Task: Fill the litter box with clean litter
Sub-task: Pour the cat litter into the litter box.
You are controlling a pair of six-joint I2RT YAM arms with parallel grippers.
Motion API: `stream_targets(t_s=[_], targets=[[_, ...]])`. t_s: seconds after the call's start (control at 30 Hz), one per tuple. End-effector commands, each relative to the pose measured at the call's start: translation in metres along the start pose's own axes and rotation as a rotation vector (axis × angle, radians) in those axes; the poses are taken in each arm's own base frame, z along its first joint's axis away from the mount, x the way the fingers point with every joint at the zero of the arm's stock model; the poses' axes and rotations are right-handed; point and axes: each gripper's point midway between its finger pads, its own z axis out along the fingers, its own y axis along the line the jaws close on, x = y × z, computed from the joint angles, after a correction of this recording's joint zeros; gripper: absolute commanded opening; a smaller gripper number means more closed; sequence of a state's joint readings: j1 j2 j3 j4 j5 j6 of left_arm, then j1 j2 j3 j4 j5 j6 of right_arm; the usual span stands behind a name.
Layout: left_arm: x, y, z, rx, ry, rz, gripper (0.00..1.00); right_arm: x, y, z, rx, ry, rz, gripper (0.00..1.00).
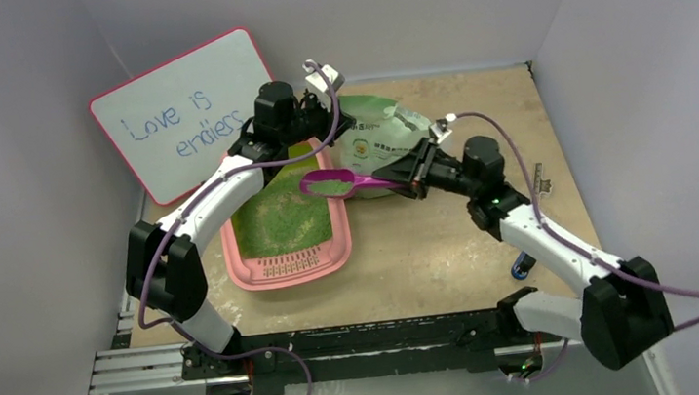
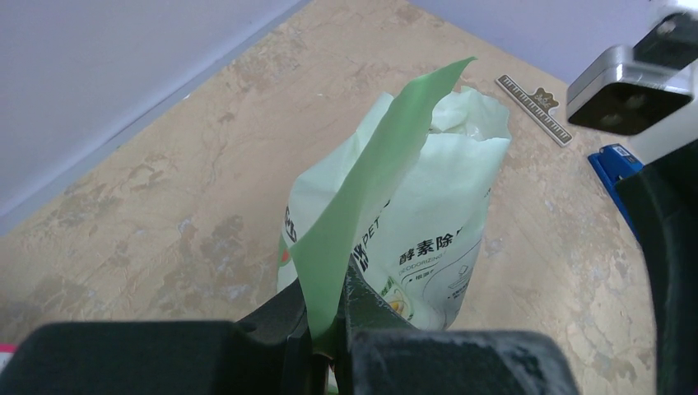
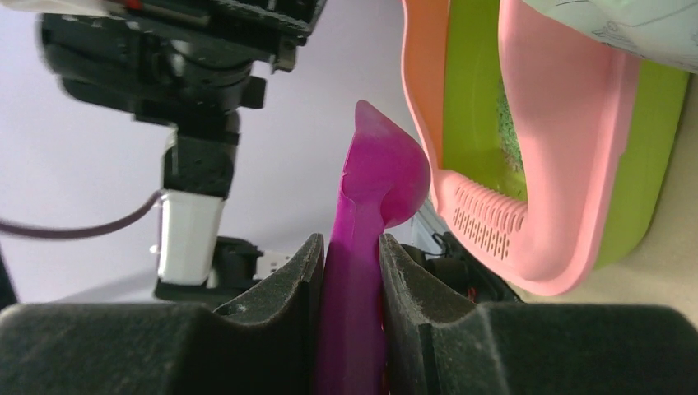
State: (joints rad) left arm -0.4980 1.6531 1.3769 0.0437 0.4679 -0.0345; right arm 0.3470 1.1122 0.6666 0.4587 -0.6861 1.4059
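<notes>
We see the left gripper (image 2: 329, 325) with its jaws pressed together on the green upper flap of the pale green bag (image 2: 428, 222). The bag stands upright on the table (image 2: 165, 206), and its mouth gapes at the top.

The right gripper (image 3: 352, 271) pinches the handle of the magenta scoop (image 3: 374, 181), with one finger on each side and no gap between finger and handle. In the top view the scoop reaches to the left from this gripper. Its bowl hangs above the right rim of the litter box (image 1: 234, 254), near the far right corner, and there are green granules in the bowl.

The litter box lies on the table left of the middle, under the left arm, with its slotted grille lip turned toward the arm bases. The clean litter (image 1: 284, 219) covers the floor of the box as a loose green layer. The bag is just beside the far right corner of the box; we cannot tell if they touch.

A whiteboard (image 1: 182, 112) with a red frame leans at the far left. It has blue handwriting. A small blue thing (image 1: 521, 266) lies on the table near the right arm.
</notes>
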Motion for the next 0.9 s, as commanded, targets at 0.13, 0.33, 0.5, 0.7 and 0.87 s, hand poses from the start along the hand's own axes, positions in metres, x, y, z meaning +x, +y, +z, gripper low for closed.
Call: stream_targets(t_s=[0.13,0.33,0.5,0.7,0.87], targets=[[-0.07,-0.001,-0.016,-0.031,-0.195,0.073,0.0,-0.018,0.029,0.071,0.025,-0.222,-0.27,0.0],[-0.07,0.002,-0.018,-0.054,-0.193,0.078,0.0,-0.016,0.03,0.109,0.182,-0.313,-0.524,0.0],[-0.071,0.002,-0.018,-0.054,-0.194,0.08,0.0,-0.003,0.031,0.122,0.292,-0.355,-0.749,0.0],[-0.072,0.001,-0.017,-0.046,-0.197,0.076,0.0,0.009,0.038,0.133,0.346,-0.376,-0.915,0.0],[-0.071,0.002,-0.017,-0.047,-0.194,0.079,0.0,0.011,0.043,0.135,0.394,-0.407,-1.038,0.0]])
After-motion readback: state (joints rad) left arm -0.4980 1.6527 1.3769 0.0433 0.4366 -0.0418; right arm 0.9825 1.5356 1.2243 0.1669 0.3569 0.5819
